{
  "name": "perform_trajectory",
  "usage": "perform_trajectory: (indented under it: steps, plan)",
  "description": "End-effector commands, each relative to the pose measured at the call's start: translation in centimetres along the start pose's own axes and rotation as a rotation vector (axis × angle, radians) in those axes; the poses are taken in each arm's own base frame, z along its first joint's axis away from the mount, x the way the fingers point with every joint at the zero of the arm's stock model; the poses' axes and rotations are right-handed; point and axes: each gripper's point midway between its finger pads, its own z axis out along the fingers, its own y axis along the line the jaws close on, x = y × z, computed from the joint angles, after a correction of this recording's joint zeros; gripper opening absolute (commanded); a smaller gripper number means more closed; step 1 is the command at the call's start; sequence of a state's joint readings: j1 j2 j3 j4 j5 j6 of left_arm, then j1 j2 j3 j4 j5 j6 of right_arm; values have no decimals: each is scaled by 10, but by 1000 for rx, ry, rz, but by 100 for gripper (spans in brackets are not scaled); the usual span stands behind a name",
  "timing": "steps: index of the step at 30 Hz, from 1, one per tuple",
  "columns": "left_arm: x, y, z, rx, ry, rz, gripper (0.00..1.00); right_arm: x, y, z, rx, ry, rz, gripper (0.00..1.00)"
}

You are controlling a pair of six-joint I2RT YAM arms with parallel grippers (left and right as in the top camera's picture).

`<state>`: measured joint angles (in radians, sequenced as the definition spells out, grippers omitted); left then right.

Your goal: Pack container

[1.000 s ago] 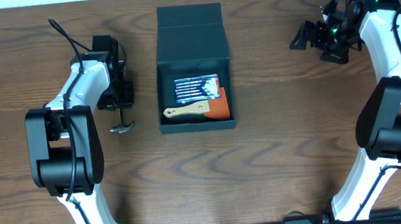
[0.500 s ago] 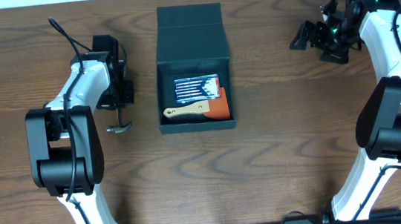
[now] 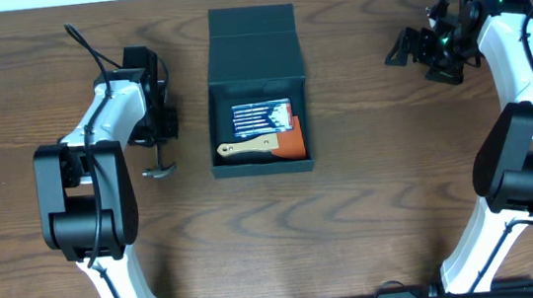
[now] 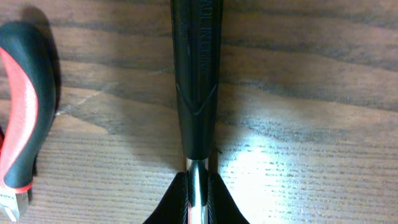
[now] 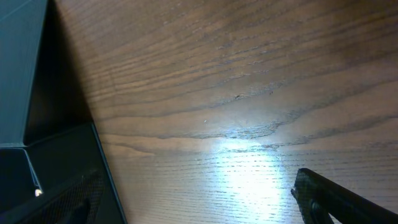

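Note:
The dark teal container stands open at the table's middle, its lid folded back. Inside lie a bit set, a wooden-handled brush and an orange piece. My left gripper is left of the box, shut on the metal shaft of a hammer. In the left wrist view the fingers clamp the shaft just below the hammer's black grip. My right gripper is open and empty at the far right.
Red-and-black pliers lie on the wood just beside the hammer's handle. The right wrist view shows the box's wall at the left and one black finger over bare wood.
The hammer's head has shifted slightly left as my left gripper closed. The right arm has not moved.

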<state>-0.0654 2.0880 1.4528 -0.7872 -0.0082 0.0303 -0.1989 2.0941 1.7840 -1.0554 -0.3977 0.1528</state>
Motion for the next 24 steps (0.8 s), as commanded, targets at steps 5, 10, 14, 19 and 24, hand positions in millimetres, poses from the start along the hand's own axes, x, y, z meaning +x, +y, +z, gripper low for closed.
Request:
perform_trajectory:
  steps: [5,10,14,19,24]
  plan:
    - [2,3,-12,-13,-2,41,6,0,4,5,-18,8,5,99]
    - [0,7,-20,-30,-19,43,6,-1,4,5,-19,4,4,99]
    - [2,7,-20,-30,-10,43,6,-1,4,5,-19,4,4,99]
    - [3,7,-20,-30,-7,43,6,-1,4,5,-19,4,4,99]
    - [2,9,-37,-34,-35,41,6,-1,4,5,-19,2,3,99]
